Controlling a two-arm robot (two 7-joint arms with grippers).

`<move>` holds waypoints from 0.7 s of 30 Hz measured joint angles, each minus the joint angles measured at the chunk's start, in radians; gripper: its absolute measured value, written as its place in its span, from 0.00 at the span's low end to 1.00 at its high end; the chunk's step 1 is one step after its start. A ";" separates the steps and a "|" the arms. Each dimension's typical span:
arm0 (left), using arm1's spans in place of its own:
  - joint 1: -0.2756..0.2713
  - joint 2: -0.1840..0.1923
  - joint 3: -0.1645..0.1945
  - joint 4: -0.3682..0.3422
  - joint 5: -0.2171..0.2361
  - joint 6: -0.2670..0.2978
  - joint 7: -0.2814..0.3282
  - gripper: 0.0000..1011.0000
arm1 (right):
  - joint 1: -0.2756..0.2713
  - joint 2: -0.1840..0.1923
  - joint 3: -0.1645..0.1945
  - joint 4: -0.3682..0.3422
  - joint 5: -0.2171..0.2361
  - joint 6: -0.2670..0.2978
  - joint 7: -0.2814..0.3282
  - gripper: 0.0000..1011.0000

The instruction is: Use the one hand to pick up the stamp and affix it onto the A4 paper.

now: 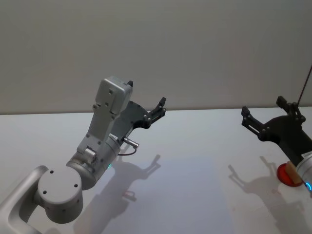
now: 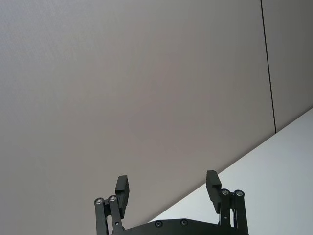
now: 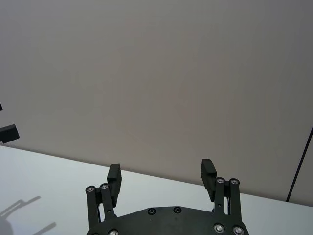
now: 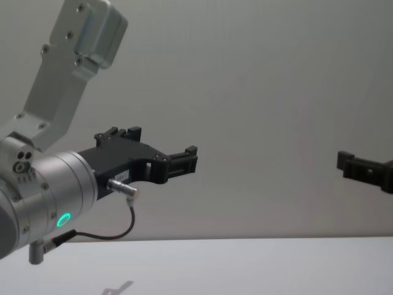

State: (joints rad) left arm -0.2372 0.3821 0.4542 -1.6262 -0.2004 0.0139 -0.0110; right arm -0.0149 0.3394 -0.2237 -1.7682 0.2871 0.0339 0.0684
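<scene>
Plainly, left hand and right hand gape empty, right arm partly covering the red stamp

Two claws show, the left claw and the right claw, plus one stamp and one table.

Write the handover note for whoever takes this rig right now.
Left gripper: open, empty, raised above the table, pointing at the back wall.
Right gripper: open, empty, also raised.
Stamp: red base with a pale handle, standing on the table under the right arm, partly hidden by it.
Done: nothing; the stamp is not yet grasped.
Left: grasp the stamp, probably with the right gripper as it is nearer, find the A4 paper and press the stamp onto it.
</scene>
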 joint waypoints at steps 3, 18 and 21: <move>0.000 0.000 0.000 0.000 0.000 0.000 0.000 0.99 | -0.003 0.007 0.005 -0.010 0.000 0.001 0.002 0.99; 0.000 0.000 0.000 0.000 0.000 0.000 0.000 0.99 | -0.075 0.080 0.056 -0.077 0.062 0.028 -0.010 0.99; 0.000 0.000 0.000 0.000 0.000 0.000 0.000 0.99 | -0.088 0.091 0.063 -0.083 0.072 0.033 -0.015 0.99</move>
State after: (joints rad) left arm -0.2371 0.3821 0.4542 -1.6262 -0.2004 0.0139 -0.0109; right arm -0.1033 0.4300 -0.1608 -1.8515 0.3589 0.0667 0.0538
